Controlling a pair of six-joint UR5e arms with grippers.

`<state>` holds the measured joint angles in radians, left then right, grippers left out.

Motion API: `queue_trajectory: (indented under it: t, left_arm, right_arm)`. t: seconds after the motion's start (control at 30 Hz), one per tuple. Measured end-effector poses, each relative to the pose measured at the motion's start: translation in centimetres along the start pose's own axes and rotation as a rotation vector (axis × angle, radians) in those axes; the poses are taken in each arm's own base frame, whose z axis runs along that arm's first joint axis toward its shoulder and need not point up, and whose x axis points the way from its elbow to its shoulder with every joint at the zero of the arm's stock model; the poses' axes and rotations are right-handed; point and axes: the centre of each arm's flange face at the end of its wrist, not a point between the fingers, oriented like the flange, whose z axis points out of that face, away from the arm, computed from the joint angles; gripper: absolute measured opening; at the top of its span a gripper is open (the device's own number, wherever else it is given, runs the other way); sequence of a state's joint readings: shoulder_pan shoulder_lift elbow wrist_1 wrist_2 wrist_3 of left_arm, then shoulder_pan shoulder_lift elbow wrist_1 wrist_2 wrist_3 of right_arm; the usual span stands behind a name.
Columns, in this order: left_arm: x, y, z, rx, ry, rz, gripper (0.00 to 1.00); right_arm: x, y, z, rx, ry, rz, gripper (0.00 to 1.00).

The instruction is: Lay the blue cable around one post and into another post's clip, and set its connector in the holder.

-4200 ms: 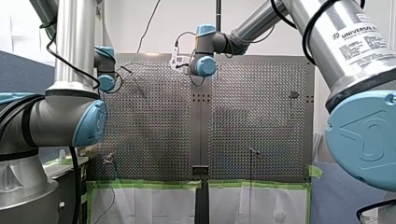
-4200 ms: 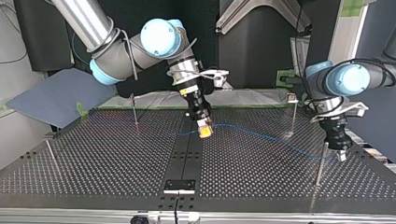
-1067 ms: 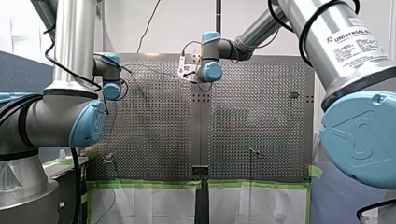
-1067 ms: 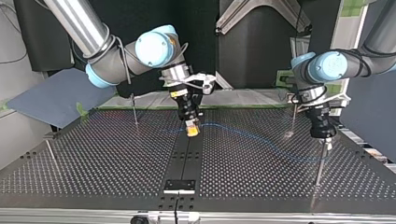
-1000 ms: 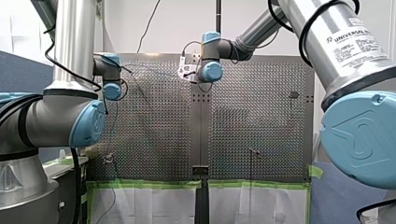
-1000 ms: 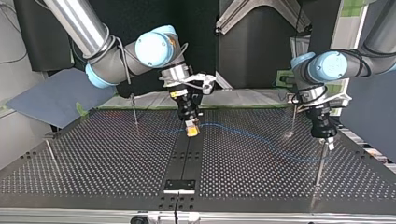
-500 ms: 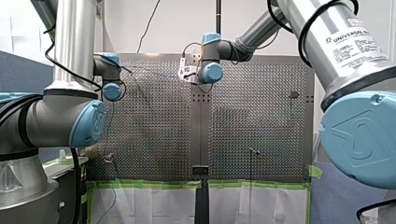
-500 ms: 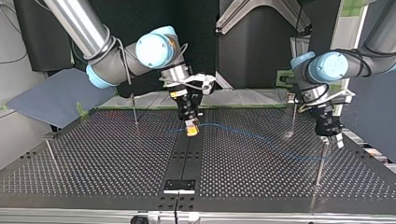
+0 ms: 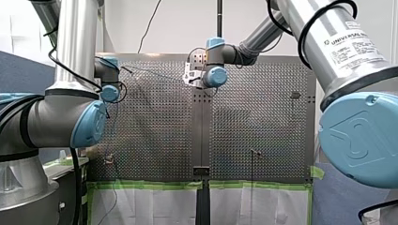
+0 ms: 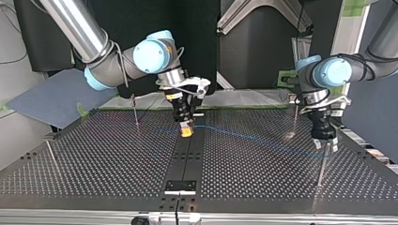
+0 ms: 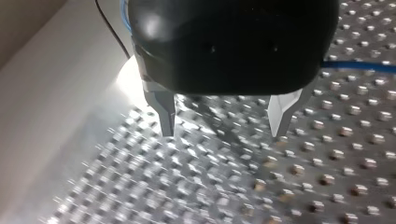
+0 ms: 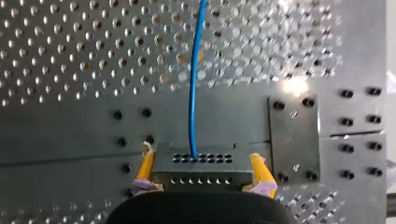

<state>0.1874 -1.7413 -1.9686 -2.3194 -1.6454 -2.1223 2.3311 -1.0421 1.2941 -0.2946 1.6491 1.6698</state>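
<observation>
Front view first: the perforated table point(image 9: 263, 117) fills the middle, with my right arm point(image 9: 213, 75) coming in at twelve o'clock and my left arm point(image 9: 109, 89) at ten. Over to the top view: my right gripper point(image 10: 187, 131) sits low near centre. The blue cable point(image 10: 253, 137) trails from it toward three o'clock, where my left gripper point(image 10: 325, 144) stands, jaws parted, right by the top of a thin post point(image 10: 321, 168). Left wrist view: metal fingers point(image 11: 164, 109) spread wide, nothing between them, cable passing beyond at the gripper's two o'clock. Right wrist view: yellow pads point(image 12: 146, 164) clamped on both sides of the grey connector point(image 12: 198, 168), cable running straight ahead across the table.
</observation>
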Motion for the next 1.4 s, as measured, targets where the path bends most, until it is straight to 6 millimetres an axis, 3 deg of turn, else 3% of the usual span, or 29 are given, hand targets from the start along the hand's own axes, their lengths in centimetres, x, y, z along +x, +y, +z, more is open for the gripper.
queue_trajectory:
  t: [0.13, 0.4, 0.6, 1.03, 1.4]
  left_arm:
    - [1.3, 1.0, 0.3, -0.003, 0.051, -0.030, 1.00]
    - [1.4, 1.9, 1.3, -0.003, 0.067, -0.096, 1.00]
    - [2.8, 2.8, 1.7, -0.017, 0.109, -0.147, 1.00]
    - [3.1, 3.1, 1.7, -0.031, 0.115, -0.250, 1.00]
    - [3.2, 2.9, 1.6, -0.028, 0.119, -0.258, 1.00]
  right_arm:
    - [-0.9, 1.5, -0.1, -0.036, -0.015, -0.001, 0.00]
    - [-3.2, 5.0, -0.5, -0.138, -0.013, 0.003, 0.00]
    - [-4.9, 7.8, -1.0, -0.202, -0.012, 0.014, 0.00]
    - [-8.6, 13.2, -3.0, -0.306, -0.063, 0.022, 0.00]
    - [-11.2, 19.6, -4.9, -0.413, -0.046, 0.049, 0.00]
